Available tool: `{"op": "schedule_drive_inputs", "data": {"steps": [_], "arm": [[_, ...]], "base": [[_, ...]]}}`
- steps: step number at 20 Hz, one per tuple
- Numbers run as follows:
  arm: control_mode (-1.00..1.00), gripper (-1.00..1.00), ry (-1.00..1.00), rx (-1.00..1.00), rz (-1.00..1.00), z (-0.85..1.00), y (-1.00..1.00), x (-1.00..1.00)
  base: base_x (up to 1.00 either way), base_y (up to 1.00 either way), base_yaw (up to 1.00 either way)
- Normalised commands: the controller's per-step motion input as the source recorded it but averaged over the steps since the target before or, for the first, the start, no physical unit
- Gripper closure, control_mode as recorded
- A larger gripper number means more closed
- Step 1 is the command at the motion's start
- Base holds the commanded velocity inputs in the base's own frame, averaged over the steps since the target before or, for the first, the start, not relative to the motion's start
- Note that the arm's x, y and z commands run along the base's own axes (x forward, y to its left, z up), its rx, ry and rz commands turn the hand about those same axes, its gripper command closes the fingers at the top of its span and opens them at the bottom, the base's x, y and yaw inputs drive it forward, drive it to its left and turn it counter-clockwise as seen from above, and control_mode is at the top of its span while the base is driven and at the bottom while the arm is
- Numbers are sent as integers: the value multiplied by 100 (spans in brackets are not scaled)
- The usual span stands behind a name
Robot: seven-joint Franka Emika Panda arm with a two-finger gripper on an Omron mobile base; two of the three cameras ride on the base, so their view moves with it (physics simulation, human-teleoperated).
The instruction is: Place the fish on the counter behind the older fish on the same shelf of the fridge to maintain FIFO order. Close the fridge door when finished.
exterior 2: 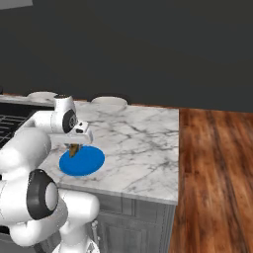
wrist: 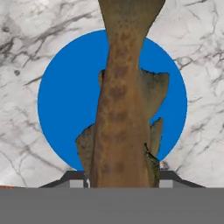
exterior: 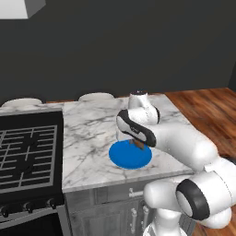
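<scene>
The fish (wrist: pixel 120 113) hides the gripper's (wrist: pixel 120 180) fingertips.

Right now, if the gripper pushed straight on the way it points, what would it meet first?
The gripper points down with the fish between its fingers, so the fish would likely meet the blue plate on the counter first; the gap is unclear.

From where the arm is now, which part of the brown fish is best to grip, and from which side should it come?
Grip the brown fish across its narrow body, behind the side fins, coming straight down from above. It lies over the blue plate on the marble counter, long and slender, so the two sides offer the shortest span. The end effector already straddles it there.
</scene>
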Motion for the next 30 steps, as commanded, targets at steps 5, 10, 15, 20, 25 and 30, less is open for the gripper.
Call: {"op": "schedule_drive_inputs", "data": {"steps": [5, 10, 15, 20, 25, 30], "arm": [[-100, 100, -26, 0, 0, 94, -28, -38], [-100, 100, -13, 0, 0, 39, -23, -27], [-100, 100, 0, 0, 0, 0, 1, 0], [-100, 100, -5, 0, -3, 0, -10, -41], [100, 100, 0, 0, -4, 0, -4, -16], [100, 100, 0, 0, 0, 0, 0, 0]], "base": [[0, 0, 0], [0, 0, 0], [0, 0, 0], [0, 0, 0], [-64, -30, -27], [-36, -16, -50]]}}
